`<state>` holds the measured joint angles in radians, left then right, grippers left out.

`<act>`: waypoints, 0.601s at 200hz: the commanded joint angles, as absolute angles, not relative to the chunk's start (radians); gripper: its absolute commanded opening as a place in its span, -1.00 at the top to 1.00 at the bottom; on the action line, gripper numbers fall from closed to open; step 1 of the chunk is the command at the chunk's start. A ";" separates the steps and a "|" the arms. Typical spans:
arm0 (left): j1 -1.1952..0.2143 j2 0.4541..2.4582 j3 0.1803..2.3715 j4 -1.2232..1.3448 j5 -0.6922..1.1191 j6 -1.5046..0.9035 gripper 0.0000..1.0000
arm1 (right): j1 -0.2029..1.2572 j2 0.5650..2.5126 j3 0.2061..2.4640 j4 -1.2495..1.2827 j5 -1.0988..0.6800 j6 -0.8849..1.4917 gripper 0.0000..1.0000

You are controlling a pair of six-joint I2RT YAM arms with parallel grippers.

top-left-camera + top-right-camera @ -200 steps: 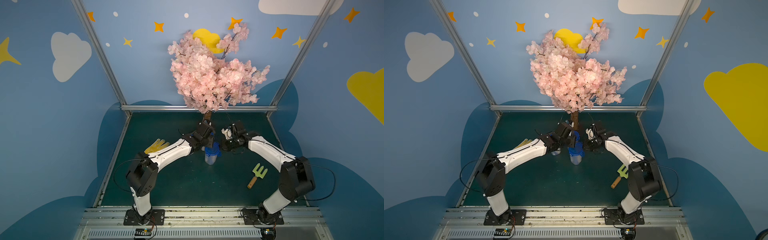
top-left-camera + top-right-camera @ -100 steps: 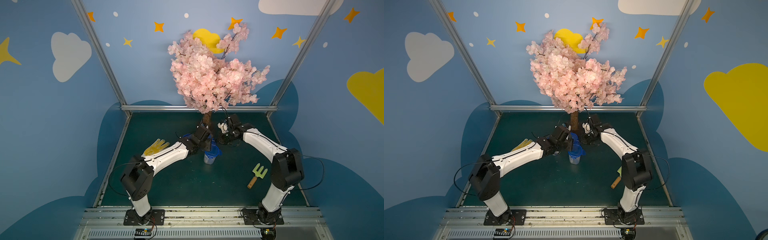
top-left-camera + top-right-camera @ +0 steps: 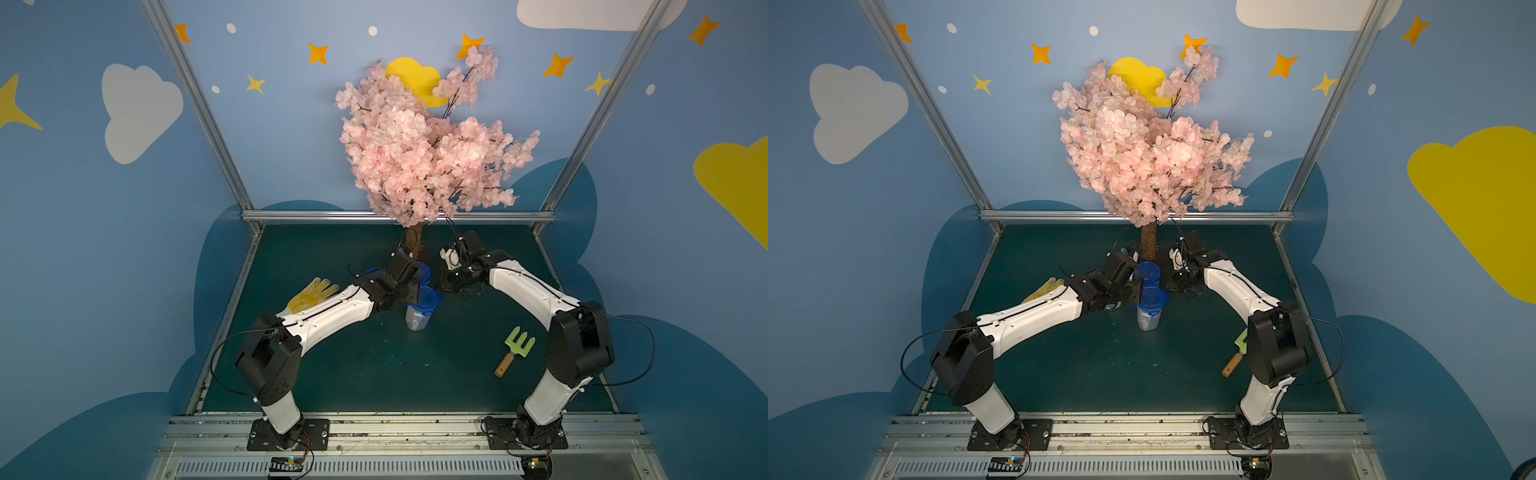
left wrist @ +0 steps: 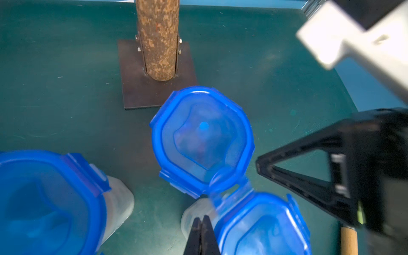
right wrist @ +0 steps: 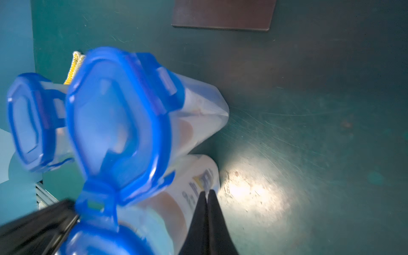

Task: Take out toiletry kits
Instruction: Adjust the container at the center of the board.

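Right arm (image 3: 328, 316) reached slightly farther in, left arm drew back a little; left gripper (image 4: 202, 220) and right gripper (image 5: 206, 194) pinched together, empty; toiletry kits (image 5: 204, 178) remain inside lidded jars (image 3: 1148, 320).

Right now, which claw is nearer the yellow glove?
Left. The left claw is shut at the blue-lidded jars, on the side facing the yellow glove; the right claw is shut on the jars' far side.

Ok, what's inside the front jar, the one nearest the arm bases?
Through the clear wall of the front jar a white printed piece shows. The blue lid is on and covers the top, so what else is inside, and how many pieces, cannot be told.
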<state>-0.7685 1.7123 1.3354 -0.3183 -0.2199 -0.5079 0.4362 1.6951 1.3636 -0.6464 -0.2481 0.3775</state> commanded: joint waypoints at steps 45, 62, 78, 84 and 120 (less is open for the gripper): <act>-0.765 1.734 1.374 -0.346 -0.202 -0.501 0.95 | 0.426 1.355 1.105 -0.658 -0.240 0.389 1.00; -0.765 1.715 1.345 -0.348 -0.210 -0.513 0.95 | 0.434 1.309 1.042 -0.610 -0.331 0.405 1.00; -0.766 1.692 1.312 -0.351 -0.229 -0.520 0.95 | 0.453 1.302 1.011 -0.575 -0.354 0.424 1.00; -0.765 1.684 1.300 -0.352 -0.235 -0.525 0.95 | 0.462 1.310 1.010 -0.575 -0.349 0.427 1.00; -0.763 1.655 1.266 -0.365 -0.255 -0.541 0.95 | 0.490 1.408 1.067 -0.577 -0.341 0.425 1.00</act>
<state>-0.7631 1.6859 1.2861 -0.3256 -0.2379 -0.5247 0.4755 1.3552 1.0237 -0.6067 -0.3183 0.4164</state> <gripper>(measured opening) 0.047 0.048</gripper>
